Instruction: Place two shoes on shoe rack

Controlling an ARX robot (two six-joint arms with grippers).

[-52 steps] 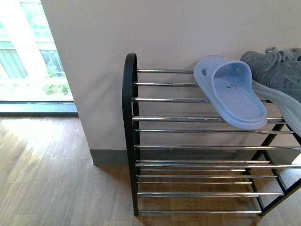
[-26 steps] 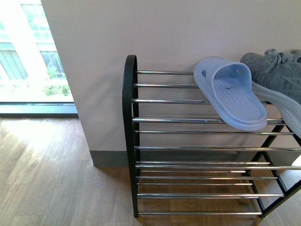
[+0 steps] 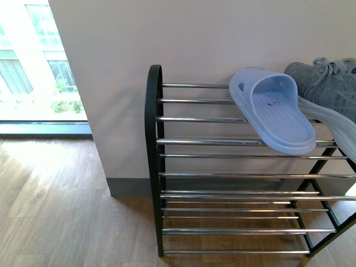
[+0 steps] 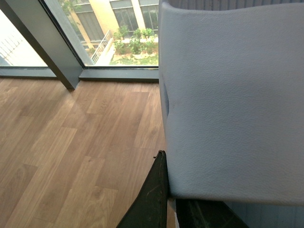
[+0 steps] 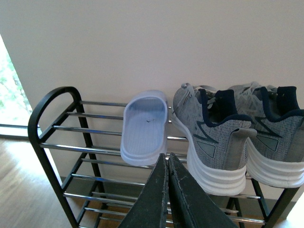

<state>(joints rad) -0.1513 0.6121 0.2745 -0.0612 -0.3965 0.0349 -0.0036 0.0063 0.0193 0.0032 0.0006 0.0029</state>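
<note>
Sneakers [image 5: 247, 137] cropped at front-view edge atop rack [image 3: 222, 142]. Right pincer [image 5: 167, 164] clenched, empty; left pincer shut. Unchanged since earlier.

A plain pale wall [image 3: 211, 39] meets a grey skirting board [image 3: 129, 186] above a light wood plank floor [image 3: 61, 211]. On the left, a floor-length window [image 3: 39, 61] pours in bright daylight, showing greenery and buildings outside.

Two grey sneakers [image 5: 216, 135] [image 5: 273, 133] are counted on one shoe rack [image 5: 52, 123], beside one pale blue slide sandal [image 5: 142, 126]. Two robot fingers are seen, right hand [image 5: 166, 164].
</note>
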